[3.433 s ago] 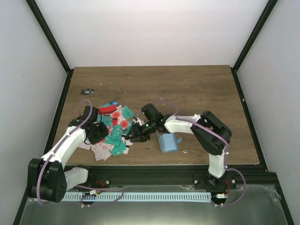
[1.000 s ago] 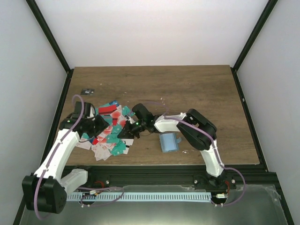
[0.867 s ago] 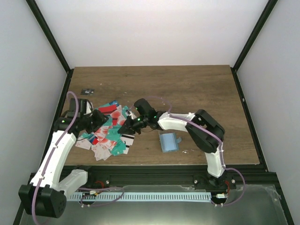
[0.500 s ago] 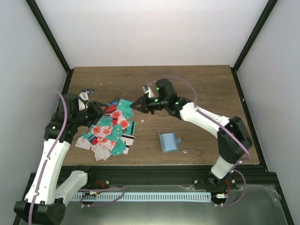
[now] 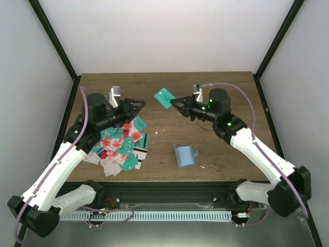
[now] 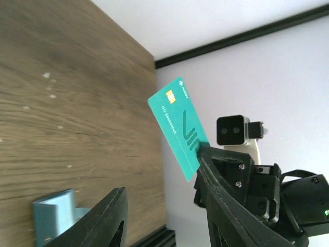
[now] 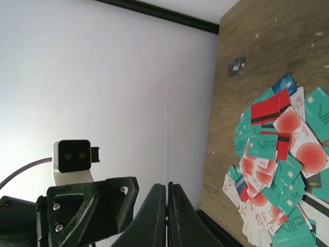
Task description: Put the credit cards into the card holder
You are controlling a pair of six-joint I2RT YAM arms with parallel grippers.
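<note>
- Up in the air goes the right gripper (image 5: 178,102), fingers pinched tight on one short end of a thin teal plastic card (image 5: 164,96), with most of the card sticking out free.
- Facing it from close by is the left gripper (image 5: 135,105), jaws partly apart and nothing between them.
- The small teal-blue folding card holder (image 5: 185,155) lies on the brown wooden table (image 5: 221,87), below and well apart from both grippers.
- The heap of red, teal and white credit cards (image 5: 119,146) sits to the holder's left.
- That card looks light, stiff and slick. Grip the flat faces near an edge, firmly, or it may pivot or slip, and leave the leading edge bare for a pocket slot.
</note>
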